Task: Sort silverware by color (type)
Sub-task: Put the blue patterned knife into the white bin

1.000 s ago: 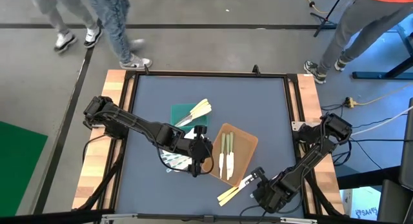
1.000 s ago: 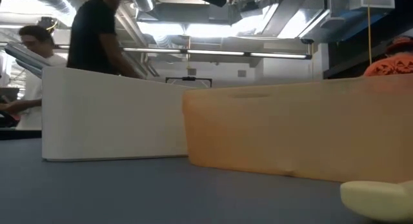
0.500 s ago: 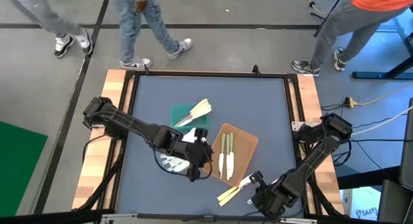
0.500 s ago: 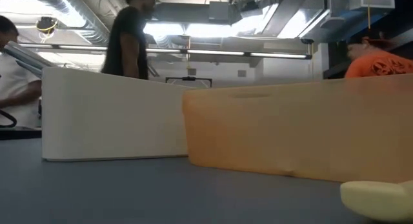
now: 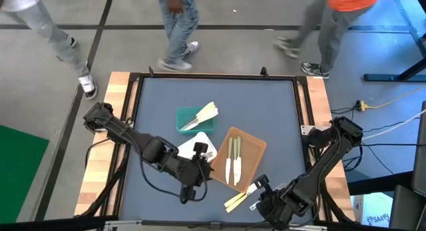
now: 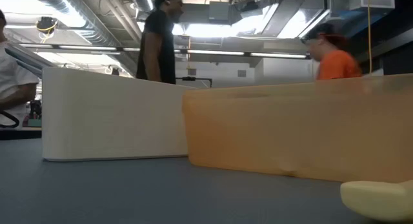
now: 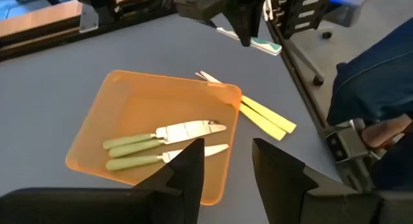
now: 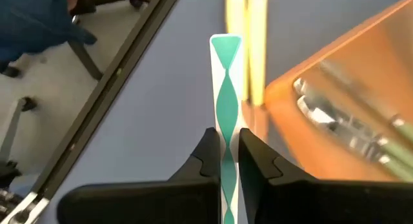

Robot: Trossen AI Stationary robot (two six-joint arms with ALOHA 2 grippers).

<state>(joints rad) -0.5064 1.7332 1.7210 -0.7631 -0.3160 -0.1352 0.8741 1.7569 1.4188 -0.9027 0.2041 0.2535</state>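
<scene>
My right gripper (image 8: 224, 143) hovers near the table's near edge (image 5: 258, 191), shut on a flat white utensil patterned in teal (image 8: 226, 75). Just beyond it, two cream-yellow utensils (image 5: 236, 200) lie flat on the table against the brown tray's near corner (image 7: 222, 88). Three olive-green-handled knives with white blades (image 7: 161, 143) lie in that brown tray (image 5: 256, 146). More cream utensils (image 5: 203, 116) lie in the green tray (image 5: 183, 114). My left gripper (image 7: 227, 153) is open and empty, hanging near the tray's left side (image 5: 188, 188). My right gripper pinches the white-and-teal utensil between its two fingers, which lie along it, on the part near the fingers (image 8: 225, 130). Its free end (image 8: 226, 43) sticks out ahead of the fingertips, toward the cream utensils. In the left wrist view it is held off the table (image 7: 261, 44).
A white tray (image 5: 190, 146) sits between the green and brown trays; in the low view its wall (image 6: 110, 114) and the brown tray's wall (image 6: 297, 130) fill the scene. Bare blue mat lies toward the left and far edges. People walk beyond the far edge.
My left gripper has drawn back from over the white tray toward the table's near edge and a little left, uncovering that tray. My right gripper has shifted slightly toward the near edge, still holding the utensil. People behind the table have walked on.
</scene>
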